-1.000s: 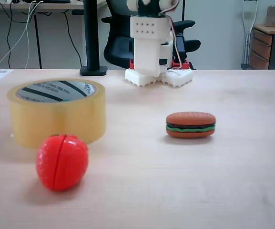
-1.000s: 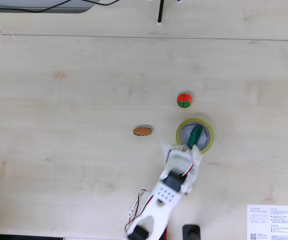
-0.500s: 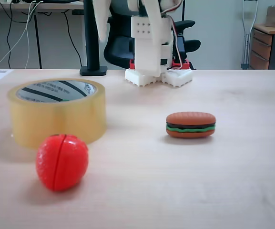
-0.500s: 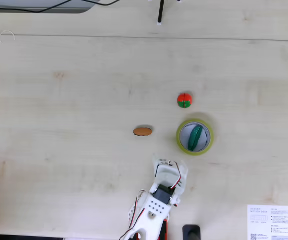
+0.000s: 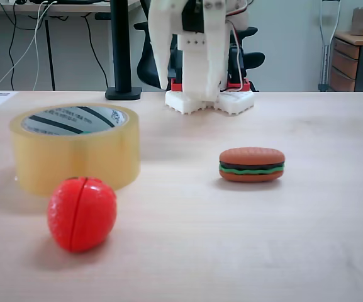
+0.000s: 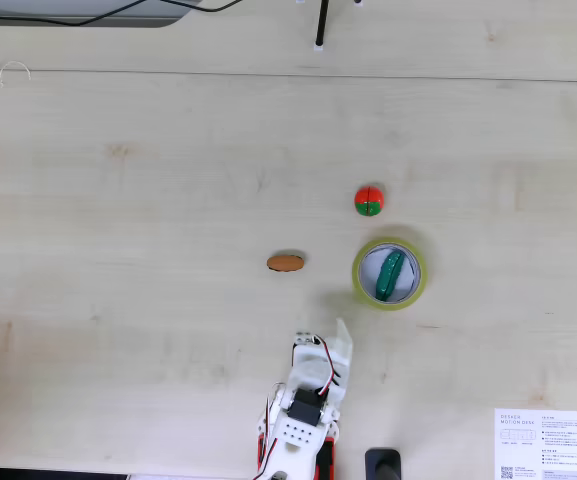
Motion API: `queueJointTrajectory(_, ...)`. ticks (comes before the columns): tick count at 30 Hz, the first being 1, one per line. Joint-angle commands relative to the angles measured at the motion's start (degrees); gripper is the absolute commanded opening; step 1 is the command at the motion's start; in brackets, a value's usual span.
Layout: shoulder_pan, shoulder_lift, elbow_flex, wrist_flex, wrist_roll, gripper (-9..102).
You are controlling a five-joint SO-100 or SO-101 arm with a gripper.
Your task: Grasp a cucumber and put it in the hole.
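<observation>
A: What fills the frame?
B: A pale wooden table [image 6: 148,180]; low centre, the gripper [image 6: 326,336], fingers spread, holding nothing.
A: And the cucumber?
B: The cucumber [image 6: 389,275] lies inside the hole [image 6: 400,289] of the tape roll [image 6: 359,285], right of centre, tomato [image 6: 369,200] above, burger [image 6: 285,263] left.
</observation>
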Motion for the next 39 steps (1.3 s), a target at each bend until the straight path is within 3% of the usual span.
queueJointTrajectory(1, -2.4, 0.3, 0.4, 0.9, 4.0, 3)
queueJointTrajectory(39, -3.3, 0.4, 9.6, 2.3, 5.3, 0)
